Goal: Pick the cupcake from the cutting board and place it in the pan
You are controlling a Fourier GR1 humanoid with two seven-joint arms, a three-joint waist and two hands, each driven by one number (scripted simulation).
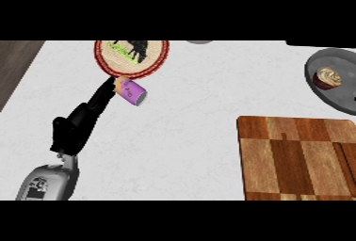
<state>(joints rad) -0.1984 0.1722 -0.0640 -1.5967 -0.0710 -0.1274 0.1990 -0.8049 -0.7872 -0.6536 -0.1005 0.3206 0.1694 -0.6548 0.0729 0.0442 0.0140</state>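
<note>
- We see the cupcake point(329, 77) sitting in the pan point(314, 84) at the counter's right edge.
- The board point(299, 157) lies bare below it; open counter point(181, 122) stretches leftward.
- Our left hand point(104, 96) reaches to a purple cup point(132, 91) beside a plate point(132, 57); its grip we cannot tell.

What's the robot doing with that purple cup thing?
The robot's left hand is stretched out to a purple cup, which lies tilted beside a round patterned plate; whether it holds the cup is unclear. The cupcake already sits in the grey pan at the far right. The wooden cutting board has nothing on it. The right hand is out of sight.
</note>
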